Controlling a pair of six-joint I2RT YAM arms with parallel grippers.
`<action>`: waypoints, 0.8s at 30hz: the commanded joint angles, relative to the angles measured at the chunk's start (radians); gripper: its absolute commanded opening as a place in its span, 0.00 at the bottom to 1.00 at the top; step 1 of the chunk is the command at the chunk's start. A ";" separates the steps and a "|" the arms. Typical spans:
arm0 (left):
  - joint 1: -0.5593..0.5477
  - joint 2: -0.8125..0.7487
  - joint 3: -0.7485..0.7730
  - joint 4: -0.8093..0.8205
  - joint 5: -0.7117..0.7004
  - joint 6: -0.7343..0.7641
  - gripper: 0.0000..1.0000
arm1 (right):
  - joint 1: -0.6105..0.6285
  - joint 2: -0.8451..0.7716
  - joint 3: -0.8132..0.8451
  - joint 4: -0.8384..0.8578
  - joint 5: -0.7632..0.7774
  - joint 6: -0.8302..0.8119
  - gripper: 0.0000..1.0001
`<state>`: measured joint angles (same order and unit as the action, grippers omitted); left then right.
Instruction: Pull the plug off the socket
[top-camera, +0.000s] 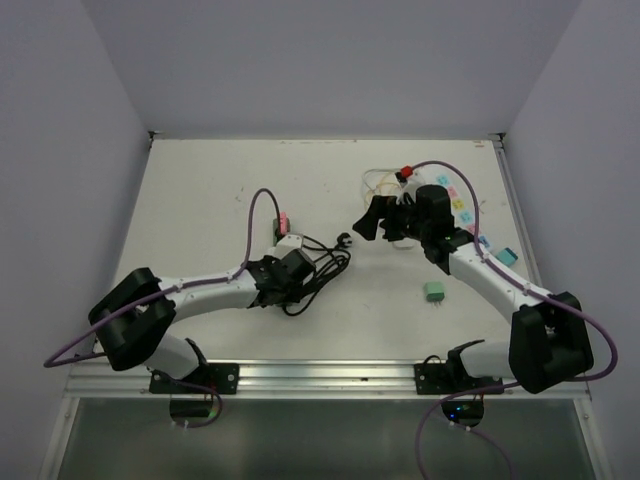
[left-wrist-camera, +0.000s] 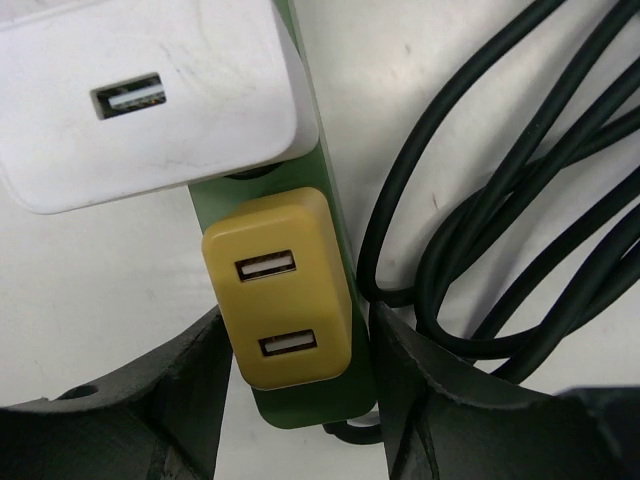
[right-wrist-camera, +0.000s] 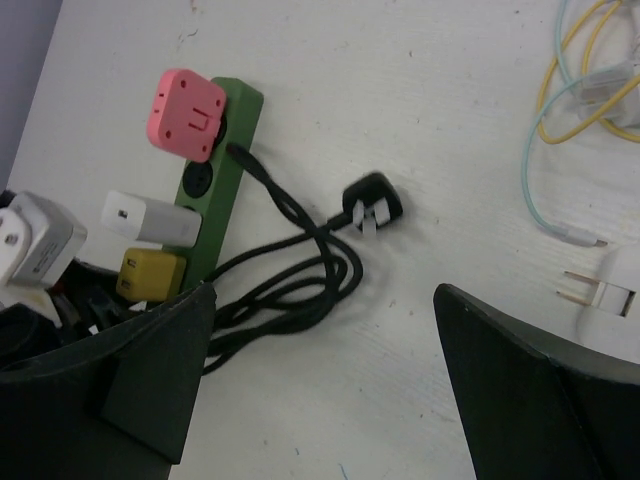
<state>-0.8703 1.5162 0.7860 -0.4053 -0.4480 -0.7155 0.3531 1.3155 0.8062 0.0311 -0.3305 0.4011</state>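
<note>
The yellow USB plug (left-wrist-camera: 278, 290) is sitting seated in the green power strip (right-wrist-camera: 222, 205), at 8 o'clock from the wide-spread right gripper (right-wrist-camera: 322, 330). The left gripper (left-wrist-camera: 297, 335) is straddling it with half-spread fingers; I cannot tell whether they are gripping. The pull is not yet done.

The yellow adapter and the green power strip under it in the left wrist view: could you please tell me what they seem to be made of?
yellow adapter: likely moulded plastic, matte, with rounded edges; its two ports look metal-lined.
green power strip: probably plastic too, smooth with a slight sheen along its edge, though the look alone cannot confirm it.
</note>
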 joint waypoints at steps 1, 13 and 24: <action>-0.093 -0.094 -0.083 -0.044 0.152 -0.048 0.19 | 0.001 0.008 -0.009 0.023 0.005 0.002 0.94; -0.179 -0.251 -0.151 0.011 0.106 -0.073 0.81 | 0.004 -0.084 -0.087 -0.098 0.048 -0.015 0.94; -0.179 -0.191 -0.088 0.071 -0.047 -0.121 0.84 | 0.009 -0.188 -0.081 -0.198 0.073 -0.021 0.94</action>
<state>-1.0439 1.3087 0.6666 -0.3904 -0.4191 -0.7998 0.3553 1.1564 0.7136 -0.1272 -0.2775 0.3946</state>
